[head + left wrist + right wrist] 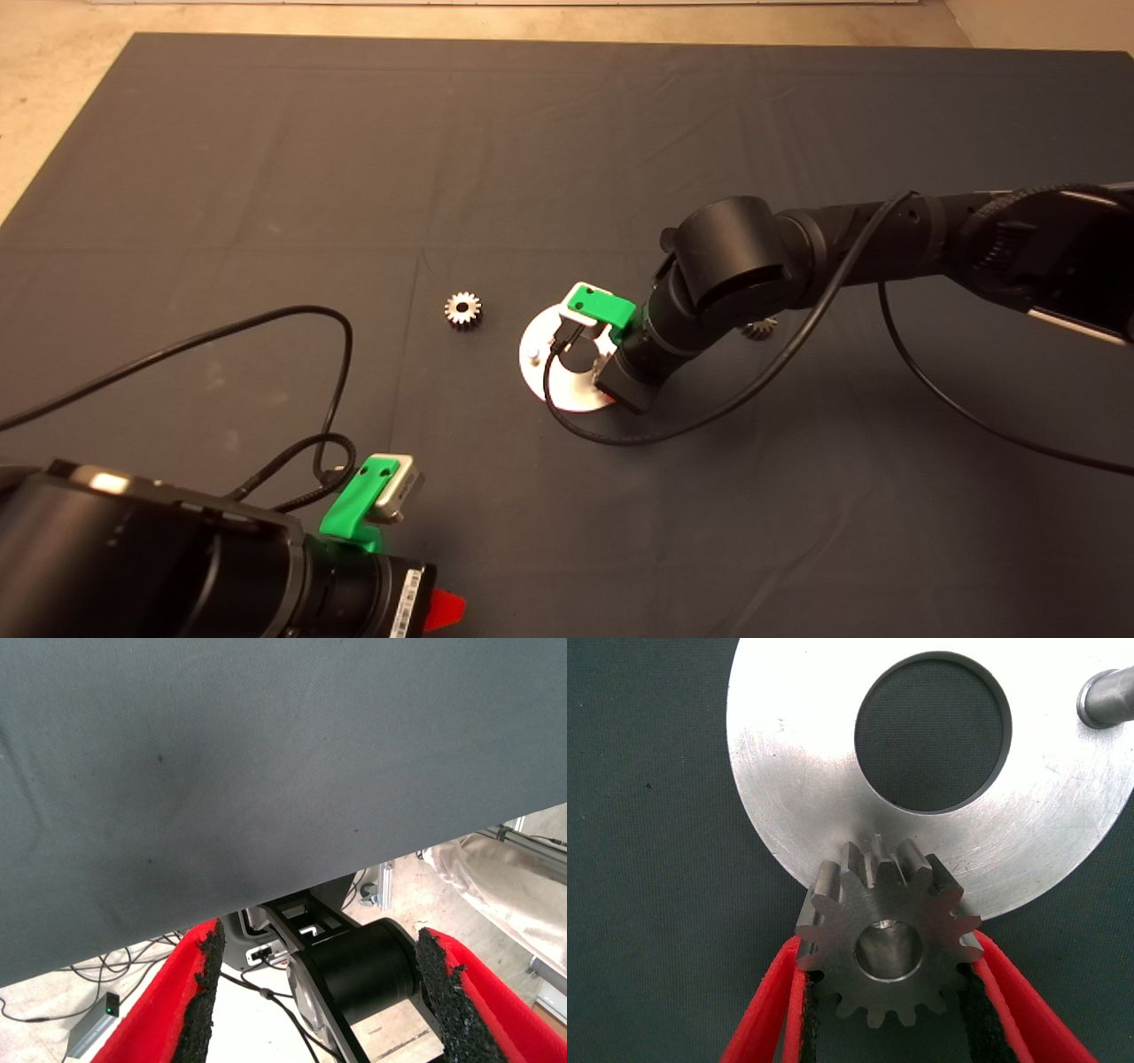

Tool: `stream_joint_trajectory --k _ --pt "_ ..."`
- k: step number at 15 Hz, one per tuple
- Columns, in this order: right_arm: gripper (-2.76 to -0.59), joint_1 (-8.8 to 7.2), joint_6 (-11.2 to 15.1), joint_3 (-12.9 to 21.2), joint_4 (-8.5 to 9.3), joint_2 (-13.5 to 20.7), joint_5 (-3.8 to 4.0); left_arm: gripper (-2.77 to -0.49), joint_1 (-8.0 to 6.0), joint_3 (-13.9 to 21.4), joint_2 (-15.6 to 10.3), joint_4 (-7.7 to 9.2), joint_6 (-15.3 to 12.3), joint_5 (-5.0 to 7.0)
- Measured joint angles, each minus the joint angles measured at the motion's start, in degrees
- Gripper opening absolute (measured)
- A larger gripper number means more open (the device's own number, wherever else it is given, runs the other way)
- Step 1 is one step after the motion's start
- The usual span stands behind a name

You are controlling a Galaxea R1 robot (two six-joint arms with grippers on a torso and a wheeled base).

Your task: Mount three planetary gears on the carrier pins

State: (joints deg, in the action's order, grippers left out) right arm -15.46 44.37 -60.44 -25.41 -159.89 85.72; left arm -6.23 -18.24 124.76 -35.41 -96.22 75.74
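In the right wrist view my right gripper (pixel 889 950) is shut on a planetary gear (pixel 859 895), a toothed silvery wheel, at the rim of the round silver disc (pixel 797 753). Something silvery shows through the gear's bore. One bare carrier pin (pixel 1107 698) stands across the disc's central hole. From above, the right gripper (pixel 585 341) hangs over the disc (pixel 536 377) and hides its right part; one pin (pixel 533 354) shows. A second gear (pixel 463 310) lies on the mat left of the disc. A third gear (pixel 758 330) peeks out behind the right arm.
My left gripper (pixel 443 610) is parked at the lower left edge of the mat; its wrist view shows it open (pixel 321 992) over the mat's edge, with the robot's base and cables beyond. A black cable (pixel 328 354) loops across the mat's left side.
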Motion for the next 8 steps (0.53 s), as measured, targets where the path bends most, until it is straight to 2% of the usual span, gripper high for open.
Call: stream_joint_trajectory --k 3,8 --pt "-2.44 -0.02 -0.7 0.0 0.13 -0.1 0.05 -1.77 -0.79 0.0 0.0 0.00 0.0 0.00" --pt "-2.44 -0.09 -2.6 0.0 0.27 -0.3 0.16 -1.77 -0.79 0.0 0.0 0.00 0.0 0.00"
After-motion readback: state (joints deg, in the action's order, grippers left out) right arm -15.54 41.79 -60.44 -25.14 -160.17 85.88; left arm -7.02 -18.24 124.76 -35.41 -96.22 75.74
